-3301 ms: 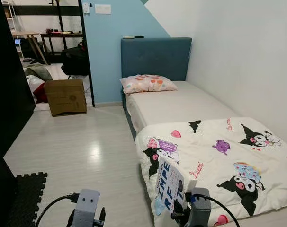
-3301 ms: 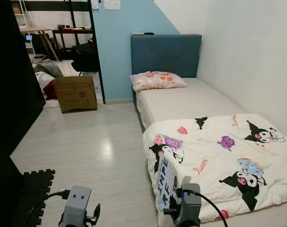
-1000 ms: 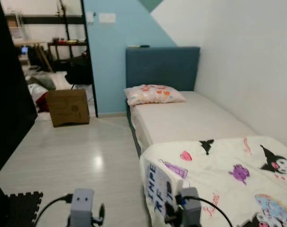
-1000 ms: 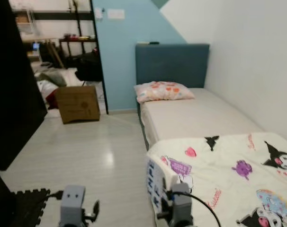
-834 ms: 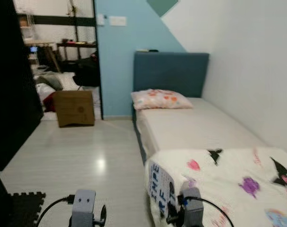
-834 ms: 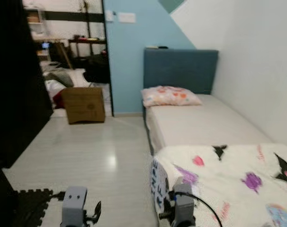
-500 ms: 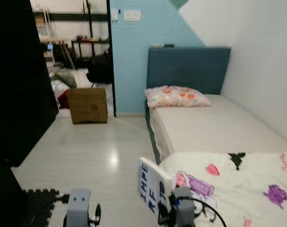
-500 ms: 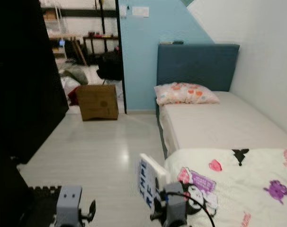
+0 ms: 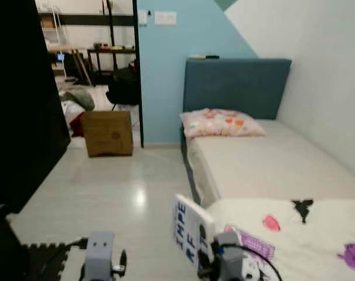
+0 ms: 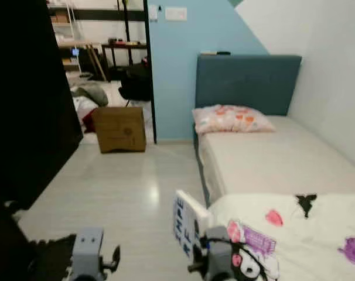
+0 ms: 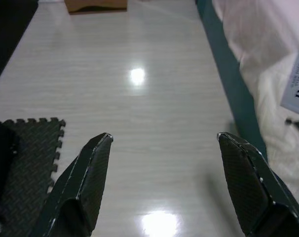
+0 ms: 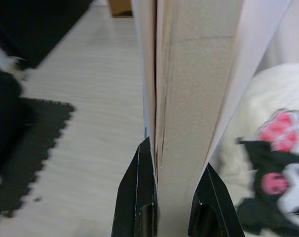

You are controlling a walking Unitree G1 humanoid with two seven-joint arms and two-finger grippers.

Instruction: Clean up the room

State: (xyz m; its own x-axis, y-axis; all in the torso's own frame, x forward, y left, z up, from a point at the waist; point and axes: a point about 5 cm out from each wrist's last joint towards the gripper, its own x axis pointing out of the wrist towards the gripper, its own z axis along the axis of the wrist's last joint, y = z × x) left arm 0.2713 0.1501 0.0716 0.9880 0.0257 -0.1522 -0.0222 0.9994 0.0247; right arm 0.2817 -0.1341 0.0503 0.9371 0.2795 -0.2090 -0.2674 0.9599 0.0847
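Since a moment ago the head camera has turned left, showing less of the bed (image 9: 271, 161) with its cartoon blanket (image 9: 300, 234) and more pale floor (image 9: 119, 193). Beside the blanket's edge, the right gripper (image 12: 171, 190) clamps a white book (image 9: 191, 229) upright, while the left gripper (image 11: 162, 173) hangs spread wide above the floor.
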